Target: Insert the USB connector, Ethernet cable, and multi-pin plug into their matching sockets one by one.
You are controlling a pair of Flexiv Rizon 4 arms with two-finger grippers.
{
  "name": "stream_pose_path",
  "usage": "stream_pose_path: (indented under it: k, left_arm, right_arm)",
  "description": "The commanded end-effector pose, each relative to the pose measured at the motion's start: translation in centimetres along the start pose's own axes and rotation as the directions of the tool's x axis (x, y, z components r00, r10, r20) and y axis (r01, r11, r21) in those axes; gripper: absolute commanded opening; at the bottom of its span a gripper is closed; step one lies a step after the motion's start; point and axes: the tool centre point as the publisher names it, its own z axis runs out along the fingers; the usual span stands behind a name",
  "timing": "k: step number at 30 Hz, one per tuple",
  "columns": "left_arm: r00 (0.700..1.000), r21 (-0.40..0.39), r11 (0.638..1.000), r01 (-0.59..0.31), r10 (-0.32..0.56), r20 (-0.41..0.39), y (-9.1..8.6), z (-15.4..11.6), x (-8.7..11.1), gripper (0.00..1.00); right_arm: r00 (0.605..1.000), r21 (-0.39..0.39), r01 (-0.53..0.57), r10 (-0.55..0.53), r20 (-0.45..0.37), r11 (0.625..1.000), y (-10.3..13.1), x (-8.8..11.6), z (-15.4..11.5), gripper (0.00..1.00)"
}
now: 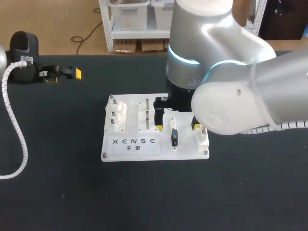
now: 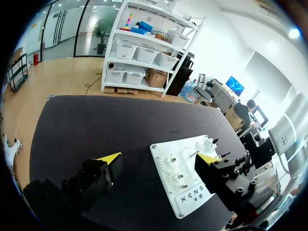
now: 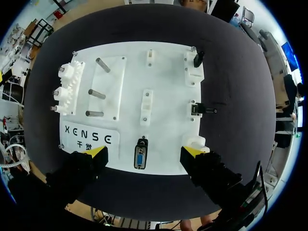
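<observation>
The white socket board (image 1: pixel 132 149) lies mid-table. My right gripper (image 3: pixel 144 153) hangs open above its near edge, with yellow fingertips (image 3: pixel 96 152) on either side of the black, blue-faced multi-pin plug (image 3: pixel 140 159), which sits in a white mount and touches neither finger. A black connector (image 3: pixel 198 58) stands at the board's far right corner. Another small black connector (image 3: pixel 196 109) lies on the right side. From the head view, the right arm hides the board's back right, and the plug (image 1: pixel 174 137) shows below it. My left gripper (image 2: pixel 159 158) is open and holds nothing at the table's far left (image 1: pixel 62 73).
White gears (image 3: pixel 67 89) and metal posts (image 3: pixel 96 91) fill the board's left part. A white ribbed cable (image 1: pixel 14 125) trails down the table's left side. The black body of my left gripper is at the back left.
</observation>
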Motion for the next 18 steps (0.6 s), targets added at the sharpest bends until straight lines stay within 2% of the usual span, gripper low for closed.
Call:
stream_pose_path:
  k: [1,9,18]
  left_arm:
    - [1.000,0.000,1.000,0.000,0.000,0.000,0.0,0.0,0.0,1.00]
    - [1.000,0.000,1.000,0.000,0.000,0.000,0.0,0.0,0.0,1.00]
    - [1.000,0.000,1.000,0.000,0.000,0.000,0.0,0.0,0.0,1.00]
  right_arm:
    - [1.000,-0.002,-0.001,0.001,0.004,1.000,-0.1,0.1,0.0,1.00]
    - [0.998,0.023,0.016,-0.017,0.058,1.000,0.5,0.8,-0.3,1.00]
    - [0.994,0.059,-0.069,0.064,0.084,0.996,0.0,1.5,1.1,1.00]
